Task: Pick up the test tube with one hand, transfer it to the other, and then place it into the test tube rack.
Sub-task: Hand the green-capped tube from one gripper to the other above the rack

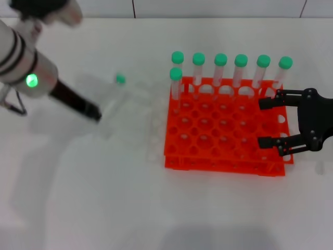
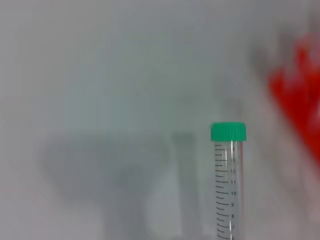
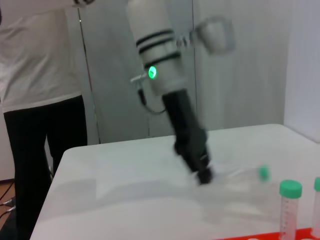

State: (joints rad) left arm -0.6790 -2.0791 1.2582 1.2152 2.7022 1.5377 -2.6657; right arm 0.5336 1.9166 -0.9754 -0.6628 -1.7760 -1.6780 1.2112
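Graduated test tube (image 2: 230, 185) in all three views, blurred left gripper (image 1: 93, 112)

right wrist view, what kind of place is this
Probably an indoor lab or robot test room: a white table carries an orange test tube rack of green-capped tubes, and a person stands beside it.

We get bright, even overhead light; soft grey shadows fall on the white table (image 1: 104, 208) left of the orange rack (image 1: 223, 135). Left arm (image 1: 31, 67) & tube (image 1: 117, 86) beside rack smear w/ motion blur. In left wrist view tube is sharp, rack behind it out of focus.
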